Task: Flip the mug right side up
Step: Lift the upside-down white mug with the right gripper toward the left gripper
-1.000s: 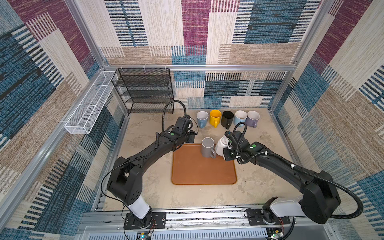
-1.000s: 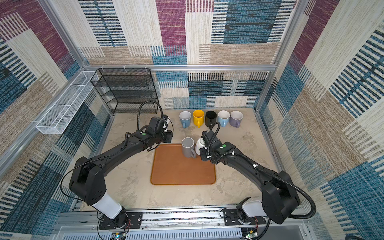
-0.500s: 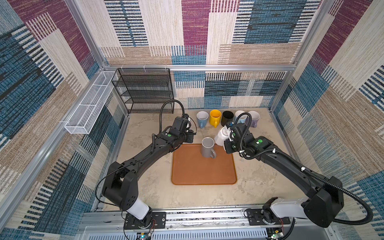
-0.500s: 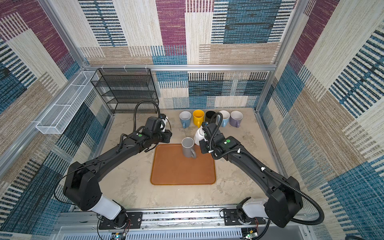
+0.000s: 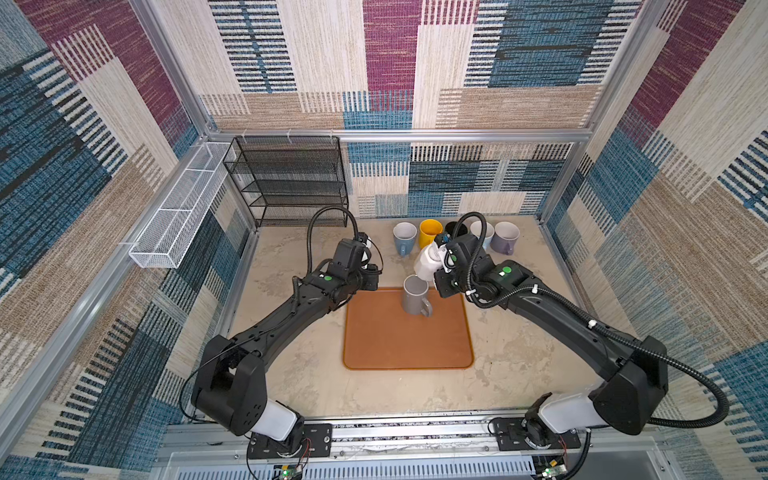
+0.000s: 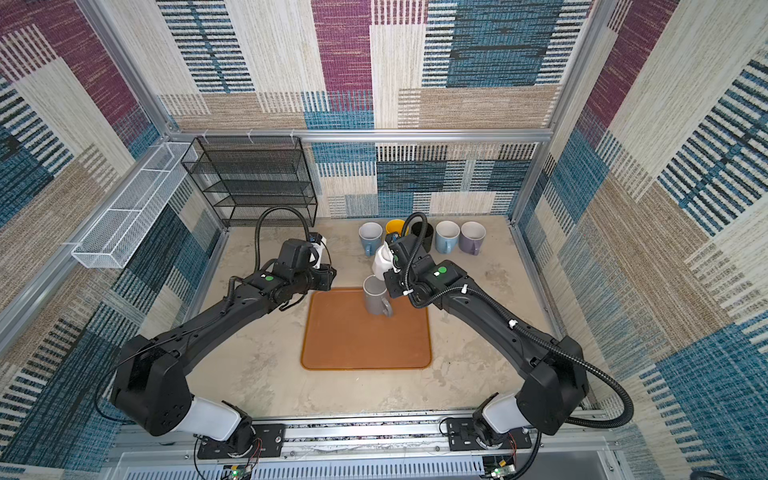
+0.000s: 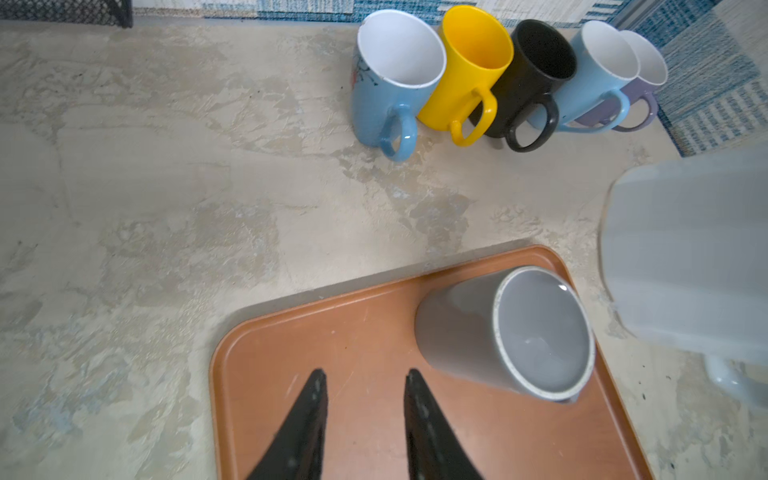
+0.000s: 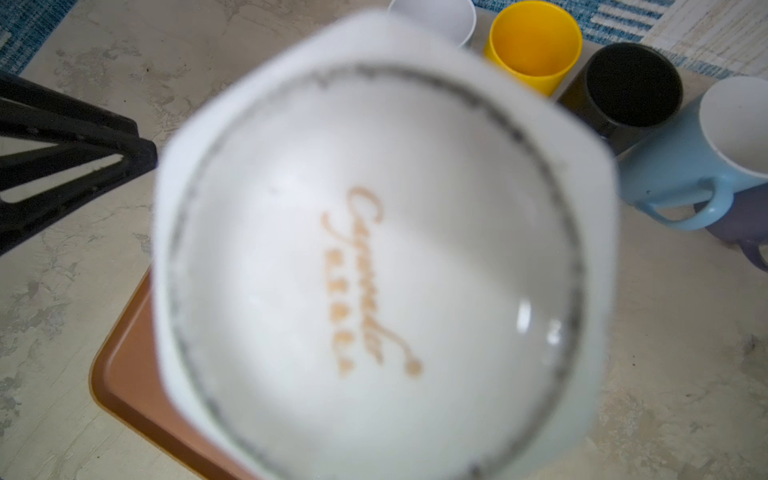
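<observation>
Near the far edge of the tray [image 5: 407, 345] | right gripper [image 5: 439, 262] is clamping the white mug [image 5: 424, 262] in the air, its stamped base facing the wrist camera | left gripper [image 7: 365, 374] is hovering empty over the tray, jaws narrowly apart | grey mug [image 5: 413, 297] is standing upright on the tray

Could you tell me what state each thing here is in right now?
White mug: held in the air, tilted, bottom facing the arm's camera.
Right end effector: shut on the white mug.
Left end effector: open, empty, above the tray.
Gray mug: upright, empty, on the tray.
Row of mugs: upright, empty, along the back wall.
</observation>
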Controlling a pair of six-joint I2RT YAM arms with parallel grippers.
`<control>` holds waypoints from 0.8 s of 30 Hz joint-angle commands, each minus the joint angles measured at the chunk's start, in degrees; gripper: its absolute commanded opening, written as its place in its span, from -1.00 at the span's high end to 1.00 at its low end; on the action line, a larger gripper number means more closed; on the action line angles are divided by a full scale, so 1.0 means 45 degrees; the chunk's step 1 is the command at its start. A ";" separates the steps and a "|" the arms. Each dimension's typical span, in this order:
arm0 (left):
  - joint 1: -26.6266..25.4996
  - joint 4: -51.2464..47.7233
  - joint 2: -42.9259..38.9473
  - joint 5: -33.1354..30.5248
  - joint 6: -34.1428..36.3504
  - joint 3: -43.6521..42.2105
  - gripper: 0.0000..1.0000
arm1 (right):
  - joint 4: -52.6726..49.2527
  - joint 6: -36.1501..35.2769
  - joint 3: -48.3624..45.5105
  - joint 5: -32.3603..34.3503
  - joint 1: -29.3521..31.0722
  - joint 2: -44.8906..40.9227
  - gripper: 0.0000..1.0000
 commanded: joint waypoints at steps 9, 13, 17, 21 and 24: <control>0.0822 0.0413 -0.1964 0.0259 -0.0294 -0.2098 0.35 | 0.1199 -0.0354 0.1770 0.0102 0.1159 0.1428 0.93; 0.1158 0.0431 -0.2319 0.0242 -0.0457 -0.2446 0.36 | 0.1350 -0.0398 0.2240 -0.0080 0.1667 0.2002 0.94; 0.1375 0.0260 -0.2537 -0.0022 -0.0524 -0.2575 0.36 | 0.1711 -0.0379 0.2395 -0.0518 0.2126 0.2639 0.94; 0.1468 0.0042 -0.2654 -0.0285 -0.0499 -0.2614 0.37 | 0.2087 -0.0281 0.2343 -0.0925 0.2604 0.3330 0.94; 0.1661 -0.0110 -0.2712 -0.0431 -0.0446 -0.2666 0.37 | 0.2519 -0.0138 0.2075 -0.1198 0.2861 0.3853 0.95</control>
